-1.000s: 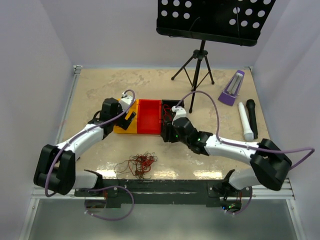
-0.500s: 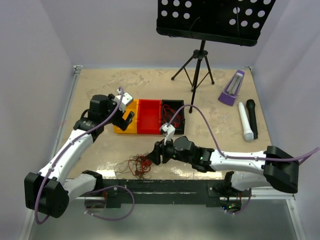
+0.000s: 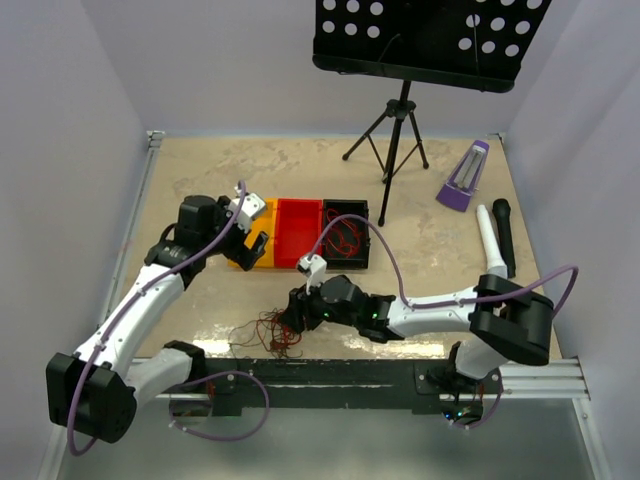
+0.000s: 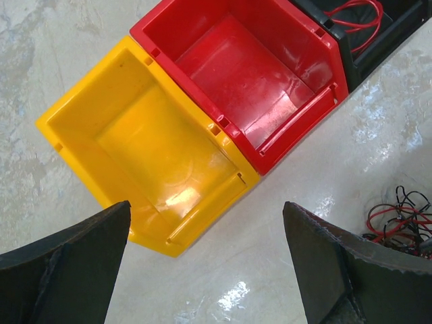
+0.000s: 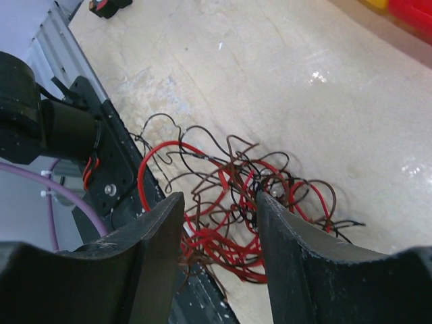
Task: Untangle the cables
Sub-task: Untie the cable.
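A tangle of thin red and dark cables (image 3: 270, 333) lies near the table's front edge, seen close up in the right wrist view (image 5: 233, 202) and at the edge of the left wrist view (image 4: 401, 216). My right gripper (image 3: 292, 318) hangs just over it, its jaws (image 5: 218, 197) open and astride the wires without clamping any. More red cables (image 3: 345, 238) lie in the black bin (image 4: 354, 13). My left gripper (image 3: 250, 242) hovers wide open above the near edge of the yellow bin (image 4: 206, 206), holding nothing.
Yellow bin (image 3: 243, 262), red bin (image 3: 297, 233) and black bin (image 3: 345, 206) stand in a row mid-table. A music stand tripod (image 3: 397, 140), purple metronome (image 3: 463, 178), white microphone (image 3: 489, 245) and black microphone (image 3: 504, 232) are at the back right. The black base rail (image 3: 320, 372) runs right beside the tangle.
My right arm has swung from the black bin forward to the tangle at the front edge. My left gripper has drawn back a little from the yellow bin, still open.
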`<move>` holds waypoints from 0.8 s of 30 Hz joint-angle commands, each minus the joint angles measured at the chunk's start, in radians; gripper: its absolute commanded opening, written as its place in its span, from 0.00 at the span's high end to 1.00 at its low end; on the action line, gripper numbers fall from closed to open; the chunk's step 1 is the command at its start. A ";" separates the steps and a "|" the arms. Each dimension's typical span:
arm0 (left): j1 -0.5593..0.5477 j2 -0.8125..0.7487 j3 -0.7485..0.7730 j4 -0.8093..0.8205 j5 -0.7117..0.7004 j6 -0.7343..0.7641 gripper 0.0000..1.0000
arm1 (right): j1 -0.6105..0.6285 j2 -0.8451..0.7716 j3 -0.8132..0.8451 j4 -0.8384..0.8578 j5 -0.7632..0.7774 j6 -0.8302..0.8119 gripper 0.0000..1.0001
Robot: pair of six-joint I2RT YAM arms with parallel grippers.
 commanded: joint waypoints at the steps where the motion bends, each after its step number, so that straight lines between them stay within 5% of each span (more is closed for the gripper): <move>1: 0.003 -0.030 -0.025 -0.001 0.022 -0.003 0.00 | 0.009 0.023 0.063 0.084 0.024 -0.015 0.49; 24: 0.003 -0.068 -0.049 0.013 0.002 -0.010 0.00 | 0.017 0.094 0.094 0.081 0.043 -0.014 0.67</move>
